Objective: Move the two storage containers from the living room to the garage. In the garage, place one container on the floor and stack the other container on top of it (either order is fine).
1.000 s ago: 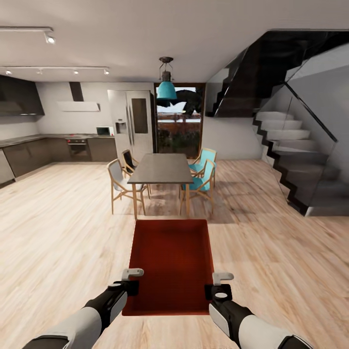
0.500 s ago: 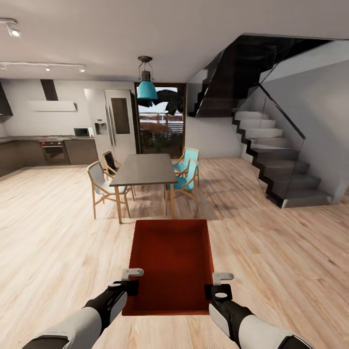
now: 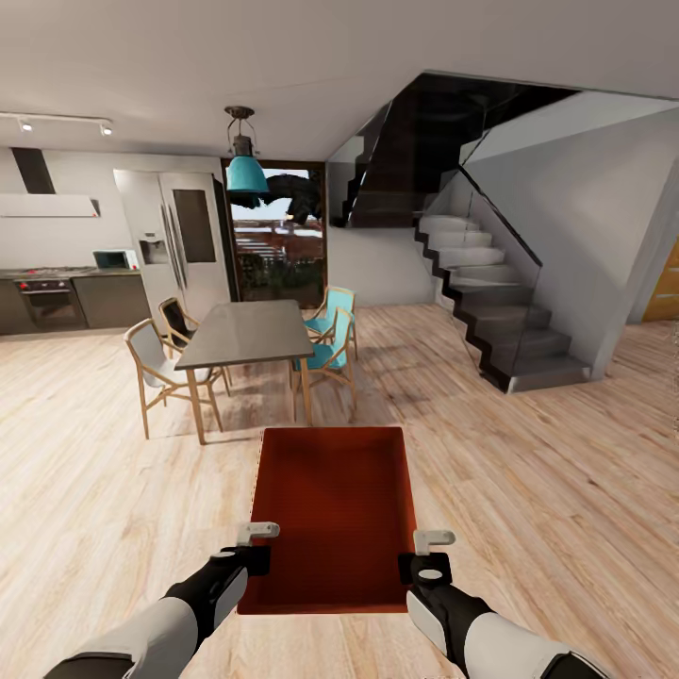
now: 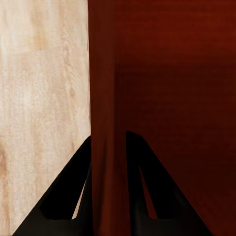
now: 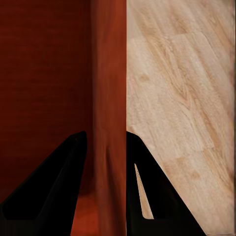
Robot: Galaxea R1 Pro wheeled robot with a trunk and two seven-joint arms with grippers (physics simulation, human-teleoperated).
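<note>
The orange-red container (image 3: 332,514) sits at lower centre of the head view, carried above the wood floor (image 3: 528,490). The left gripper (image 3: 253,547) is clamped on its left wall, and the right gripper (image 3: 426,554) on its right wall. A dining table (image 3: 245,332) stands beyond it, with stairs (image 3: 490,302) at upper right.

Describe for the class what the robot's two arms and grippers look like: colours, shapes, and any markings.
Both arms have smooth white rounded forearm shells that turn into glossy black wrist sections. The left gripper and right gripper end in small pale grey blocky tips. The right wrist carries a white ring marking on its black housing. In the wrist views the jaws appear as black wedge-shaped fingers. No cables are visible.
</note>
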